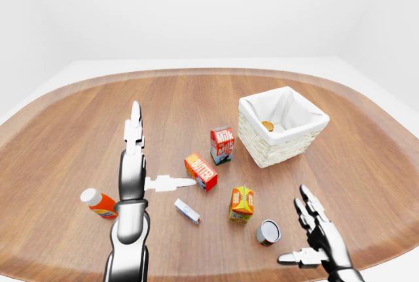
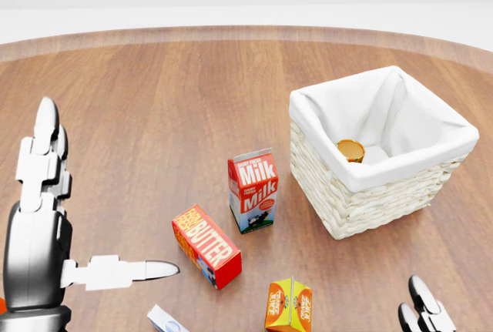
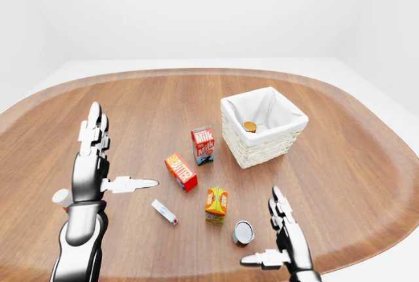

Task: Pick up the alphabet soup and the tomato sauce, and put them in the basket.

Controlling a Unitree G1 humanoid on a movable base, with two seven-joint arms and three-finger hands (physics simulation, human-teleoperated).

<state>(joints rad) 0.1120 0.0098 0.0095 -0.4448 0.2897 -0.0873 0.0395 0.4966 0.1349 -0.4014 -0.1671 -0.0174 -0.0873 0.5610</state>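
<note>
On the wooden counter point(image 1: 78, 118), a white-lined wicker basket point(image 1: 283, 143) already holds one can point(image 1: 268, 125) with an orange-brown top. A second can point(image 1: 268, 232) stands upright near the left-eye view's bottom, just beside the right hand point(image 1: 317, 233), whose fingers are spread wide and hold nothing. The left hand point(image 1: 141, 167) stands raised, fingers splayed, also empty. Between the hands sit a milk carton point(image 1: 222, 144), a butter box point(image 1: 201, 171) and an orange juice carton point(image 1: 241, 204).

White-lined wicker basket point(image 1: 283, 139) stood upright at far right, holding one orange-topped can point(image 1: 268, 125). A second can point(image 1: 268, 232) stood upright on the table, near right, silver end showing.
</note>
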